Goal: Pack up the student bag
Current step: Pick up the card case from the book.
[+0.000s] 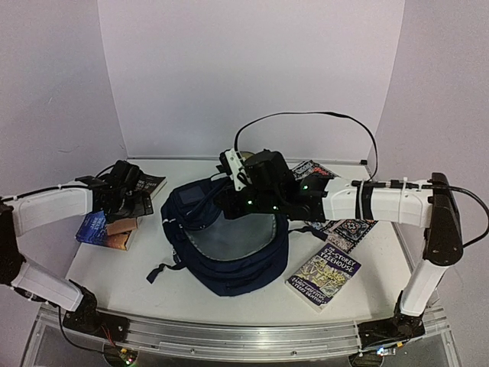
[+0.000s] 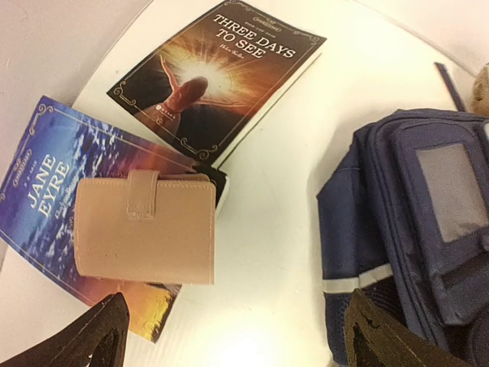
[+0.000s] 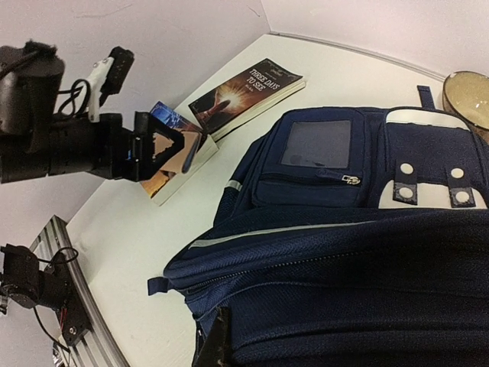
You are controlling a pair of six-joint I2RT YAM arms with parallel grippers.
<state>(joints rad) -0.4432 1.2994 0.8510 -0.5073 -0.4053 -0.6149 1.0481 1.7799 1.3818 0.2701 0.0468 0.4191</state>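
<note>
From overhead I see the student bag [image 1: 229,248] lying in the middle of the table [image 1: 114,279], its mouth open towards twelve o'clock and showing grey lining, with its white-trimmed front pocket on the far side. My left gripper [image 1: 126,197] hangs at about nine o'clock from the bag, over the cluster of books there. Its jaws are spread wide and hold nothing, and in its wrist camera the two dark fingertips [image 2: 88,340] sit at the bottom corners of the frame with bare table between them. Just beyond them a tan wallet [image 2: 145,229] lies flat on the Jane Eyre book [image 2: 42,180]. The Three Days to See book [image 2: 221,76] lies at one o'clock from the wallet, its near corner touching or slightly overlapping Jane Eyre. My right gripper [image 1: 233,200] is at the bag's far rim, at twelve o'clock on the opening. It is clenched tight, but navy fabric crowds its camera and I cannot tell whether any of it is pinched. At four o'clock from the bag lies a Treehouse paperback [image 1: 325,275], and a patterned book [image 1: 348,229] lies under the right arm at three o'clock.
</note>
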